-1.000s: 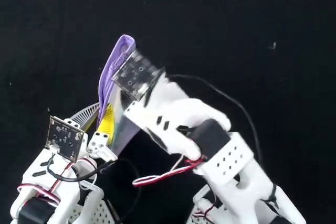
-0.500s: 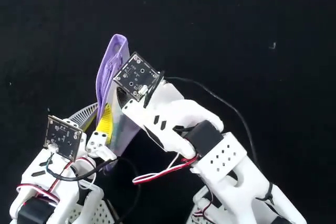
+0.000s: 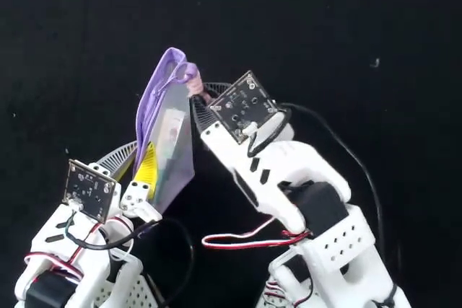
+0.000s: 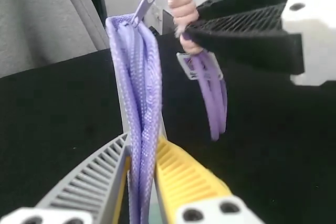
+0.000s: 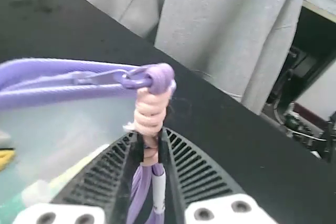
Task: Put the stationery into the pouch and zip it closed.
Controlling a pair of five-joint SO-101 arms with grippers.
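The purple pouch [image 3: 164, 135] with a clear side stands on edge above the black table. My left gripper [image 3: 137, 151], with one grey and one yellow finger, is shut on its lower end; the zipper edge [image 4: 139, 103] runs up between those fingers [image 4: 142, 145]. My right gripper [image 3: 200, 95] has black fingers and is shut on the pink coiled cord [image 5: 151, 108] just below the zipper pull [image 5: 102, 77], at the pouch's top end. A purple loop [image 4: 212, 98] hangs under that cord. Pale shapes [image 5: 31, 192] show dimly through the clear side.
Black cloth [image 3: 361, 48] covers the table all around the arms. A person in grey clothes [image 5: 236, 24] stands behind the far edge. Red and white wires [image 3: 245, 239] loop near the right arm's base.
The right arm has swung to the right, off the pouch's side, and now holds the pink cord at the pouch's top end. The left arm has kept still.
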